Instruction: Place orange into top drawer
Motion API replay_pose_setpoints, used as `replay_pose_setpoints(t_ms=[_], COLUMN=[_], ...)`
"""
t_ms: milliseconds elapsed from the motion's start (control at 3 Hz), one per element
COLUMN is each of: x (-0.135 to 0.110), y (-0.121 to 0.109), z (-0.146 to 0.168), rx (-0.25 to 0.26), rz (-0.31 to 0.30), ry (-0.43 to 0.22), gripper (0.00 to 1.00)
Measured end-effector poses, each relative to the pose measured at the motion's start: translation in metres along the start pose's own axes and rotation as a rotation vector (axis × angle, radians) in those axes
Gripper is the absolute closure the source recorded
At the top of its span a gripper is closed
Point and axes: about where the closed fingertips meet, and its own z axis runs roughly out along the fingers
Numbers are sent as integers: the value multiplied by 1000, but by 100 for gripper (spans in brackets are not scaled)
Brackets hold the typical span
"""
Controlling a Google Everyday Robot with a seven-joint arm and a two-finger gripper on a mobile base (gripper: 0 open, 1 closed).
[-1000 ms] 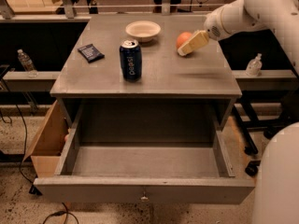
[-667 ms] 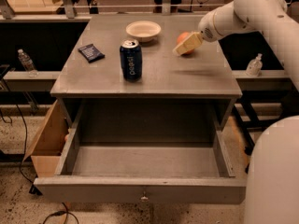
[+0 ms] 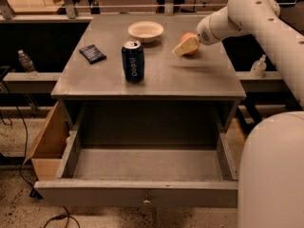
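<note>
Camera view looks down on a grey desk (image 3: 190,82) with the top drawer (image 3: 142,193) pulled fully out below it, its small metal pull (image 3: 146,202) at the centre of the front panel. The white arm (image 3: 251,13) reaches in from the right, and its tool (image 3: 186,45) hangs over the desk's back right part. The tool is still wide open beside the orange (image 3: 189,36), which shows behind one cream finger (image 3: 183,46) and rests on the surface, with a soft shadow beneath. A blue soda can (image 3: 133,61) stands upright near the desk's middle. A cream bowl (image 3: 146,31) sits behind the can, and a dark packet (image 3: 92,53) lies to its left.
</note>
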Motion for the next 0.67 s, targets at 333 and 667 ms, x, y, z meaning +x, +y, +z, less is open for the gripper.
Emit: replay_pose_setpoints(t_ms=[333,667], x=[2,5], y=[-1,0], z=[2,4], rx=[7,4], rz=[12,20], ry=[7,13], gripper=[41,64])
